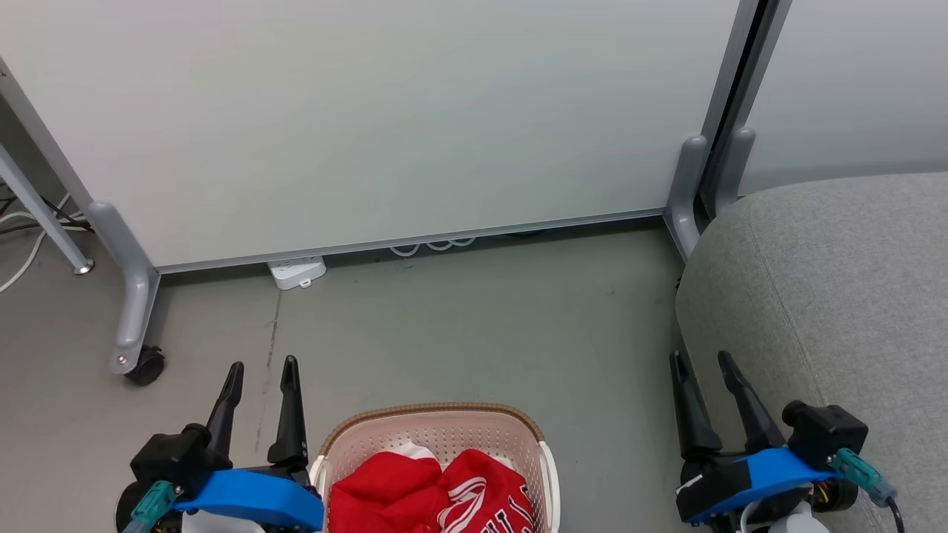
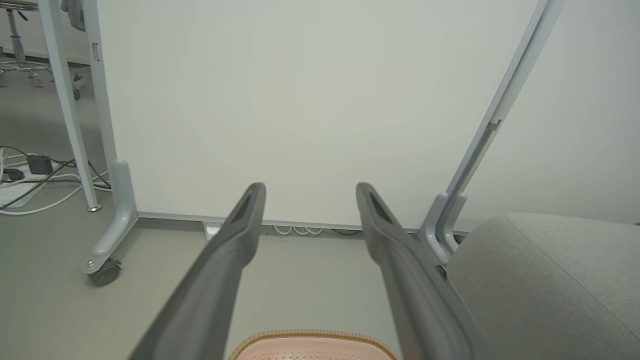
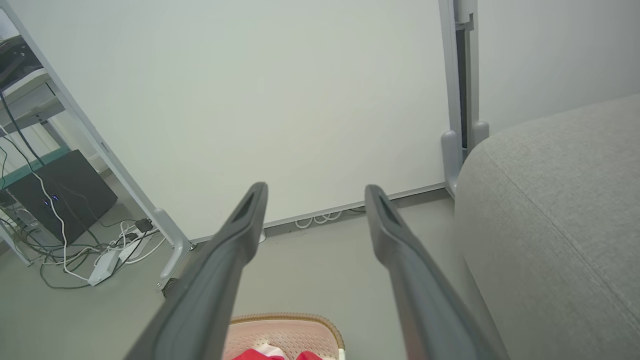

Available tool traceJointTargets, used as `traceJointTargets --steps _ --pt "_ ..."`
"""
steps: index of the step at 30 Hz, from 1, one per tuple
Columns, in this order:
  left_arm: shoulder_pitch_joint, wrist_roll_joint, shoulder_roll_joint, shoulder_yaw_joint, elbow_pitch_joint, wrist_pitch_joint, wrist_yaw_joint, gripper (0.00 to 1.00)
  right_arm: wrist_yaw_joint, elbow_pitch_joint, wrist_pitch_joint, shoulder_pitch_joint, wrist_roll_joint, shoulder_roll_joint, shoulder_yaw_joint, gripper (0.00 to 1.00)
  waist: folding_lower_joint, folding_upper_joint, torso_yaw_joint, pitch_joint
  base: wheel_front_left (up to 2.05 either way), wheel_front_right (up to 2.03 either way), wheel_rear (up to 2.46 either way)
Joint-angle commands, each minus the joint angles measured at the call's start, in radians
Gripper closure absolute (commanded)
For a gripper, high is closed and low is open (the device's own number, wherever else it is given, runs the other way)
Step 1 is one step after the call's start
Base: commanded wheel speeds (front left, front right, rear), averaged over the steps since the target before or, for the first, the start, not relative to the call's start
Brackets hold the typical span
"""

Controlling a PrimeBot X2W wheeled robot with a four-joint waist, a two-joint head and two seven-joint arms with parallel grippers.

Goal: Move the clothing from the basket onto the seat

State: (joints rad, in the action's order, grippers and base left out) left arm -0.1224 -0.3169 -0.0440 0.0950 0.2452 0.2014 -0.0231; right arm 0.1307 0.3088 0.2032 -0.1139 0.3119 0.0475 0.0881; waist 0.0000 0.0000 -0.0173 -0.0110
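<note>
The cream basket [image 1: 437, 423] with a brown rim stands on the floor at the bottom centre of the head view. Red clothing [image 1: 433, 492] lies bunched inside it, one piece showing white trim and lettering. The light grey seat [image 1: 837, 296] fills the right side. My left gripper [image 1: 263, 364] hangs open just left of the basket, holding nothing. My right gripper [image 1: 702, 357] stands open between the basket and the seat's edge, also holding nothing. The left wrist view has the basket rim [image 2: 310, 336] below the left gripper [image 2: 310, 186]. The right wrist view shows clothing [image 3: 272, 355] under the right gripper [image 3: 315, 187].
A white partition panel [image 1: 355, 118] on grey wheeled legs [image 1: 137, 311] stands across the floor ahead. A white power strip [image 1: 298, 271] and cables lie at its base. More cables and a dark box [image 3: 65, 195] sit at the far left.
</note>
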Motion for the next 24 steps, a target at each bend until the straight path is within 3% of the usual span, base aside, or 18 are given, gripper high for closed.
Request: traceJointTargets --steps 1,24 --pt "-0.018 0.025 -0.007 0.001 -0.001 0.010 0.004 0.00 0.000 -0.002 0.009 -0.017 -0.031 0.004 0.005 0.00 0.0000 0.0000 0.000 0.000 0.00 0.00 0.00" --pt "-0.021 0.176 -0.009 0.026 0.016 0.053 0.029 0.00 0.000 0.035 0.051 -0.026 -0.203 0.004 0.012 0.00 0.0000 0.0000 -0.001 0.000 0.00 0.00 0.00"
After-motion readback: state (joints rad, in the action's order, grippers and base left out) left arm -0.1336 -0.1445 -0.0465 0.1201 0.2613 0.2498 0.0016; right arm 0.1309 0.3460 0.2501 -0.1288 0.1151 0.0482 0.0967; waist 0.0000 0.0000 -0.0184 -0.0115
